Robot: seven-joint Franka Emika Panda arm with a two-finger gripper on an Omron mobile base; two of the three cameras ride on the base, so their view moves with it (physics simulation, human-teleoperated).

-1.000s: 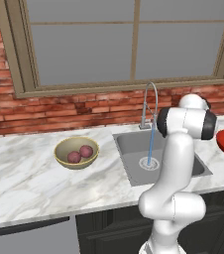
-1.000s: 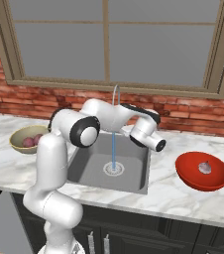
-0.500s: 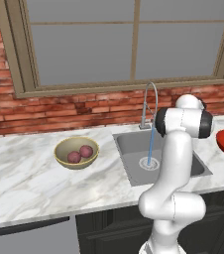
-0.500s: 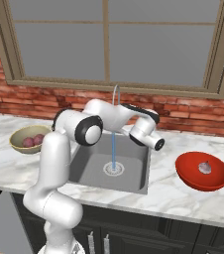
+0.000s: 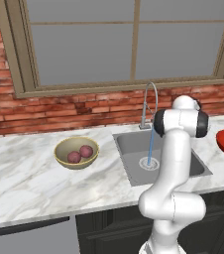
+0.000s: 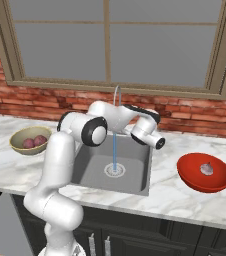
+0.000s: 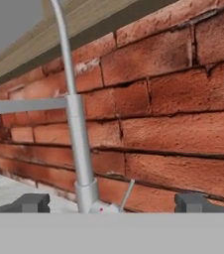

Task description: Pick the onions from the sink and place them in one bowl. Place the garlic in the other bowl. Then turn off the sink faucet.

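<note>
From my seat: end effector (image 7: 113, 203) sits wide apart, nothing between the tips, pointed at the base of the sink faucet (image 7: 79, 144). Small lever (image 7: 127, 191) pokes up just beside the faucet base, roughly midway between my tips in the hand view.

Sorting looks done, I judge: both onions (image 5: 80, 154) lie in the tan bowl (image 5: 64, 159) on the worktop (image 5: 29, 188), left of the sink (image 6: 85, 172); garlic (image 6: 206, 169) sits in the red bowl (image 6: 191, 178) to the right. Water stream (image 6: 114, 152) falls into the drain, so the tap is the one job left.

Handling, my guess: lever is thin rigid metal, slick, won't give, pivots w/ little force. No real grip needed; a nudge w/ one fingertip near its free end should swing it. Squeezing risks slipping off.

Room: brick wall (image 7: 173, 104) is close behind the faucet, so little depth to overshoot. Gooseneck stem rises right beside the lever, an edge to avoid clipping. Window sill (image 6: 110, 88) above is well apart. Sink side is open for backing out.
</note>
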